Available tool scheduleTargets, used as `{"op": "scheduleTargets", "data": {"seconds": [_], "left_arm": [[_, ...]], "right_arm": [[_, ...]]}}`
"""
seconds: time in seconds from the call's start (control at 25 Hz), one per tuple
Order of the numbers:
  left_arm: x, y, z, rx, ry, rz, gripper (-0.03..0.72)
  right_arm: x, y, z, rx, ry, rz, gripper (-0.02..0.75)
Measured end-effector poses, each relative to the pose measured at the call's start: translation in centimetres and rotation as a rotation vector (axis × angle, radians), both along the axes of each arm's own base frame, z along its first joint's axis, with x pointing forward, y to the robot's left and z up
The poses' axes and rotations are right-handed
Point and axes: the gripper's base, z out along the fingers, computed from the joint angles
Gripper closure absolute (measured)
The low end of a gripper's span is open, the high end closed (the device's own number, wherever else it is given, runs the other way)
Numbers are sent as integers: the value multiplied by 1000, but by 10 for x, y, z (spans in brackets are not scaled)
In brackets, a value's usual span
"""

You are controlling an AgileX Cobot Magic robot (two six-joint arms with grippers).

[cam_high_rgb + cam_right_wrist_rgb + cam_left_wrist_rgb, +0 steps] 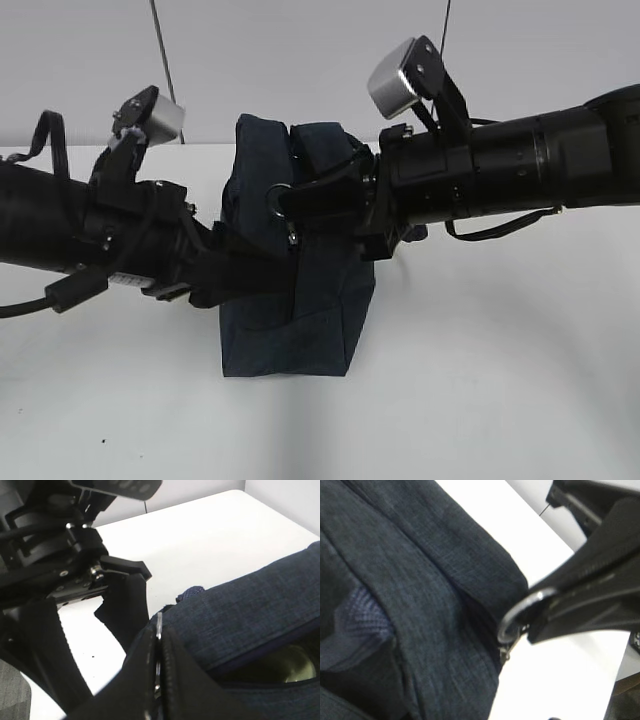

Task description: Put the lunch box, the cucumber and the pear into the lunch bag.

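Observation:
The navy lunch bag (290, 330) stands upright mid-table; it also fills the left wrist view (420, 580) and shows in the right wrist view (250, 605). My right gripper (290, 200) is shut on the metal ring pull (276, 200) at the bag's top; the ring (159, 622) sits pinched between its pads. The ring also shows in the left wrist view (517, 612). My left gripper (270, 268) is pressed on the bag's front fabric and is part open. A pale yellow-green surface (295, 667) shows inside the opening. Lunch box, cucumber and pear are otherwise out of view.
The white table (500, 350) surrounds the bag. Both black arms meet over the bag, close together. A grey wall stands behind, with two thin cables hanging down it.

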Motion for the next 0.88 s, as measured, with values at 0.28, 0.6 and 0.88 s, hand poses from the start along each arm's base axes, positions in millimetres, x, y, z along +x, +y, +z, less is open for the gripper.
{"op": "scheduleTargets", "data": {"seconds": [0.28, 0.6, 0.88], "left_arm": [[3, 1, -3, 55, -34, 32, 475], [3, 2, -4, 76, -42, 30, 695], [-1, 3, -7, 100, 14, 7, 697]], "right_arm": [[8, 0, 7, 1, -29, -45, 732], [21, -1, 19, -22, -80, -114, 732], [33, -1, 26, -38, -124, -160, 732]]}}
